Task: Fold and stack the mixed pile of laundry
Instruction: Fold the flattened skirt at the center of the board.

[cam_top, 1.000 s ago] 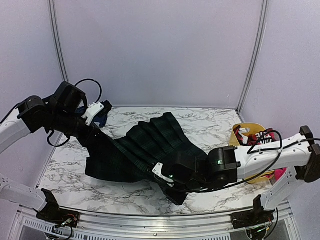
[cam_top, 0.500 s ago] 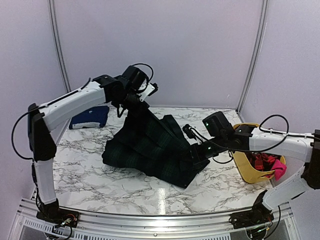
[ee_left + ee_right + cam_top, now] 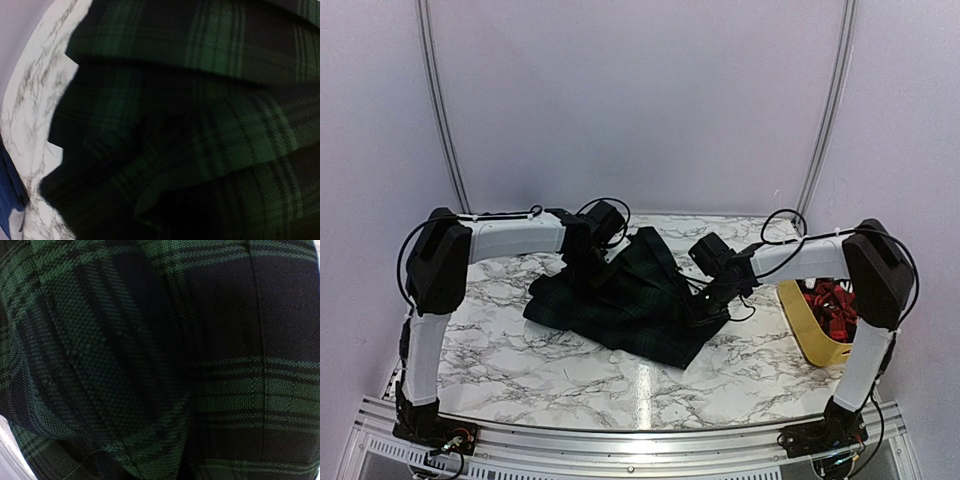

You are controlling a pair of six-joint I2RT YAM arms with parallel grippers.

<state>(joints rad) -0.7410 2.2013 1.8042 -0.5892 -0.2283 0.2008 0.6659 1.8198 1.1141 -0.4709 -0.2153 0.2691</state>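
The dark green-and-navy plaid garment lies in a folded heap on the middle of the marble table. My left gripper is pressed down on its back left part and my right gripper on its right edge. Both are shut on the plaid cloth. Plaid cloth fills the left wrist view and hides the fingers, and the right wrist view is likewise filled with the plaid. A strip of the navy-blue cloth shows at the left edge of the left wrist view. Red-and-black pieces lie in the tub.
The yellow plastic tub stands at the table's right edge, close under my right forearm. Grey walls close in the back and both sides. A metal rail runs along the near edge.
Both grippers have carried the plaid garment back and down, folding it over itself. The left arm came down from its raised position. The garment now lies as a smaller heap.
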